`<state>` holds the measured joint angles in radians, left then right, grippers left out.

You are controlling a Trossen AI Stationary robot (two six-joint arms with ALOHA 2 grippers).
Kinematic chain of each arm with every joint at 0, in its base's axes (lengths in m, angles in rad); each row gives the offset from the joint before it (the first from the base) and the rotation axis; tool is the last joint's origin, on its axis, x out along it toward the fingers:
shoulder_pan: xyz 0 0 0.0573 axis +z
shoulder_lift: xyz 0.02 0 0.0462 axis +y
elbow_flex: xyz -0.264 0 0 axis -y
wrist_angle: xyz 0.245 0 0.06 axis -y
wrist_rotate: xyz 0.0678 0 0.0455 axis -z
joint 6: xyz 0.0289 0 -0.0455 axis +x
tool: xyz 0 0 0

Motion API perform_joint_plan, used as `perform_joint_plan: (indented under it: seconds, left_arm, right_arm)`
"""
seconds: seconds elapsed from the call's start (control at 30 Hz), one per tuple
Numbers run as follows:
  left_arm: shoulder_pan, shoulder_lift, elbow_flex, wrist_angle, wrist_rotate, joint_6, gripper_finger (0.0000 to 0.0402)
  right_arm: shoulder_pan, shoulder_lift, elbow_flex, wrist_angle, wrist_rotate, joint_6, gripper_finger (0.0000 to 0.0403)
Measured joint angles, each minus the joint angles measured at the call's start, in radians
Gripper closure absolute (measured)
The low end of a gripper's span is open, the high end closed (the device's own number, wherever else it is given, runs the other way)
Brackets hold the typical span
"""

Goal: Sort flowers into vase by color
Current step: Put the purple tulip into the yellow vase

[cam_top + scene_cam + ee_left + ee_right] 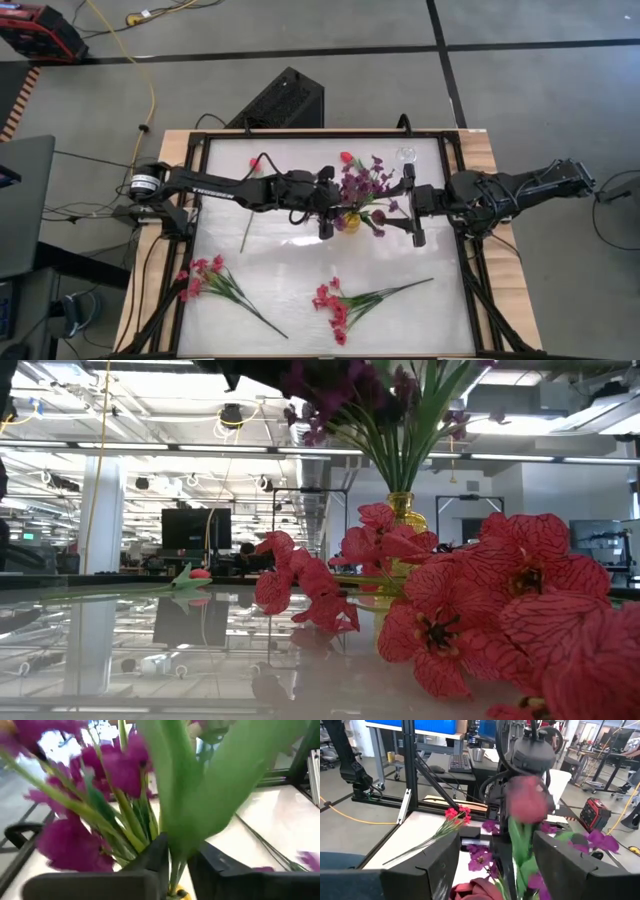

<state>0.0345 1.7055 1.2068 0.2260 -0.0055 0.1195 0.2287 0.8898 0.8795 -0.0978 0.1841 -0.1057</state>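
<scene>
A small yellow vase (351, 222) stands mid-table and holds purple flowers (368, 186). A red tulip (346, 157) with broad green leaves (215, 785) rises among them. Its thin stem (174, 875) runs down toward the vase's mouth. My left gripper (340, 212) is at the vase from the table's left, its fingers slightly apart on either side of that stem. My right gripper (396, 206) hangs wide open just right of the bouquet, holding nothing. Two red sprigs (205, 275) (335, 300) and a single red stem (255, 166) lie flat on the table. My left gripper has its fingers (152, 862) close on both sides of the tulip's stem (174, 877), low down just above the vase, reaching in roughly level from the table's left. Whether either finger touches the stem, I cannot tell. The tulip stands upright among the purple flowers.
A clear glass vase (405, 155) stands near the far edge, right of centre. A raised frame (190, 240) runs around the white tabletop. In the low view, red blooms (480, 600) lie close to the near edge.
</scene>
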Motion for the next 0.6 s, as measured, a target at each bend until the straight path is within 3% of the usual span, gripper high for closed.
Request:
perform_joint_plan:
  seconds: [0.3,0.6]
  left_arm:
    - [0.0,-0.066,0.112,-0.268,-0.004,0.036,0.0258]
    - [0.0,-0.084,0.307,-0.587,-0.081,0.129,0.0239]
  right_arm:
    - [0.0,0.0,0.0,0.0,0.0,0.0,0.0125]
    - [0.0,0.0,0.0,-0.003,0.0,0.011,0.0125]
